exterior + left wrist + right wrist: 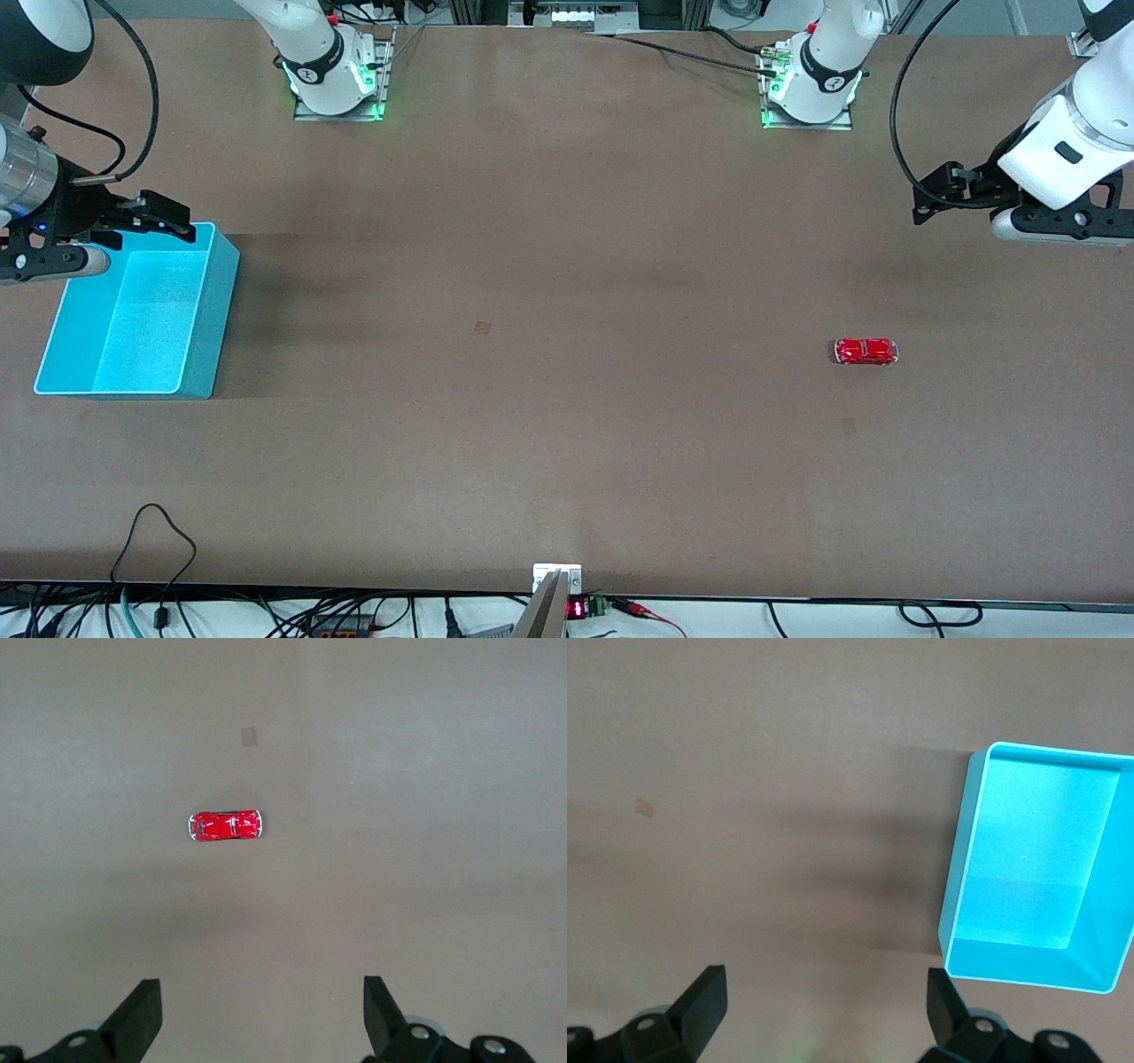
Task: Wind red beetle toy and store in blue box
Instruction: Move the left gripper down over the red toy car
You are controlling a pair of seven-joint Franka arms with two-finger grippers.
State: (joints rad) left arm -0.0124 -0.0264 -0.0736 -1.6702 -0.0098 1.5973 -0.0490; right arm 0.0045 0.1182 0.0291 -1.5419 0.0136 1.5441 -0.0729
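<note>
We're sitting at the start of the job: nothing is gripped, nothing wound yet. The red beetle toy (866, 351) is lying on its wheels on the bare table (567, 461), toward the left arm's end, well apart from the blue box (208, 319), which is sitting empty at the right arm's end.

We're reading the left gripper (939, 199) as hanging in the air over the table at its own end, fingers spread wide and holding nothing. Its wrist view is showing the toy centred ahead of the open fingers (142, 1014), so we judge this arm is the one lined up to fetch it.

The right gripper (164, 213) is hovering over the box's rim, also spread and empty. We judge it's parked there because the drop-off happens at that end, or to help with the winding; can't tell which.

Next move is calling for a narrow, careful pinch: the toy is tiny, glossy and rounded, so it's likely to skid or roll away.

We're seeing no readable brand or label on toy or box.
</note>
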